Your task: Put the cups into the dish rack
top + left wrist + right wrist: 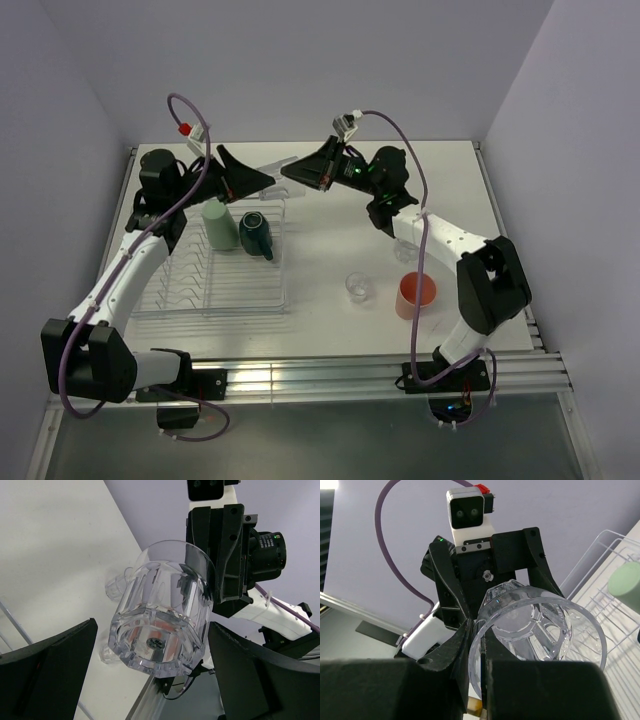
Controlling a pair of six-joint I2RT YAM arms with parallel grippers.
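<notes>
A clear glass (pixel 279 165) hangs in the air over the far end of the dish rack (pixel 240 292), lying on its side. My right gripper (pixel 482 672) is shut on its rim, one finger inside and one outside. The glass (pixel 160 625) shows its thick base between the wide-open fingers of my left gripper (pixel 152 667), with a gap on each side. Inside the rack stand a pale green tumbler (pixel 216 224) and a dark teal mug (pixel 255 232). On the table to the right are a clear glass (pixel 358 287), a salmon-pink tumbler (pixel 415 295) and another clear glass (pixel 407 250) partly behind the right arm.
The rack has rows of upright wire prongs (pixel 615 615), with the green tumbler (pixel 626 582) at their far end. Grey walls close the table at the back and on both sides. A metal rail (pixel 330 375) runs along the near edge.
</notes>
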